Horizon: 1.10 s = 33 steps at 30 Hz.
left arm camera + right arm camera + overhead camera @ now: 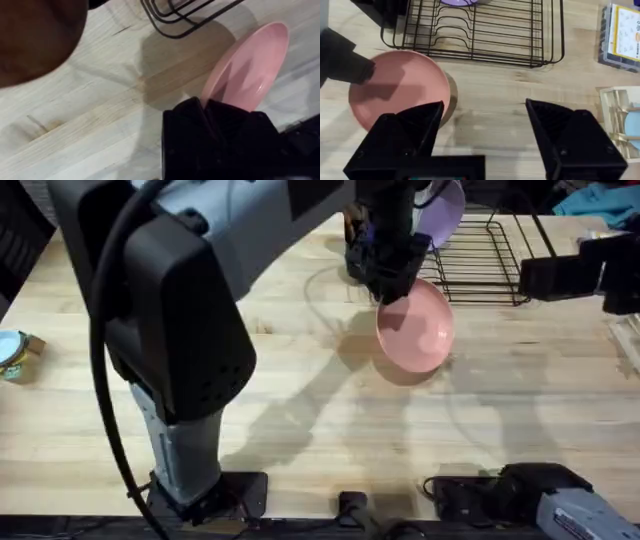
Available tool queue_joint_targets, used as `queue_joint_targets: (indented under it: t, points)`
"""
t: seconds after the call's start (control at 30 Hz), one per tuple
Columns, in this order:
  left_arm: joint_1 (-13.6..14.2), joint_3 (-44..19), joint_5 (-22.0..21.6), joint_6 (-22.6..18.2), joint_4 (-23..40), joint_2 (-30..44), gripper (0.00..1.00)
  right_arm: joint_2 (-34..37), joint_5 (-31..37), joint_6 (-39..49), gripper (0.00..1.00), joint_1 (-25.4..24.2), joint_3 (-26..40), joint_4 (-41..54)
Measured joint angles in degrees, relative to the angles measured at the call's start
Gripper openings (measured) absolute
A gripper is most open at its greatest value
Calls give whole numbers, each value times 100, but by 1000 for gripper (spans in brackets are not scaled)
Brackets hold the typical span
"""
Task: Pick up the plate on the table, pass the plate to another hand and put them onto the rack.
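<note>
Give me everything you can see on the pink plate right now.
The plate is round, plain salmon-pink, matte like plastic, with a shallow raised rim. It is tilted, lifted off the table and casting a shadow there, just in front of the black wire rack. The left pincer is shut on its far edge. The right pincer hangs open near it, not touching.

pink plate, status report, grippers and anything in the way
Left gripper shut on the pink plate, lifted and tilted above the table. Right gripper open, nothing held. Purple plate already in the rack.
</note>
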<state>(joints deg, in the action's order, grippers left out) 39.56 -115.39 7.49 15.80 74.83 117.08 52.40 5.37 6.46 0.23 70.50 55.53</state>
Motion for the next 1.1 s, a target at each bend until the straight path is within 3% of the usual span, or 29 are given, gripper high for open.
queue_joint_targets:
  t: [0.47, 0.67, 0.9, 1.1]
  points:
    - [-30, -14, 242, -107, 7, 0, 42, 0, -2, -36, 996, 0, 0, 177]
    - [-30, -438, 242, -110, 37, 0, 42, 0, -4, -185, 996, 0, 0, 638]
    - [-30, -917, 248, -110, 37, 0, 42, 0, -6, -1081, 996, 0, 0, 1049]
    - [-30, -970, 264, -110, 39, -2, 41, 0, -119, -2218, 996, 0, 0, 925]
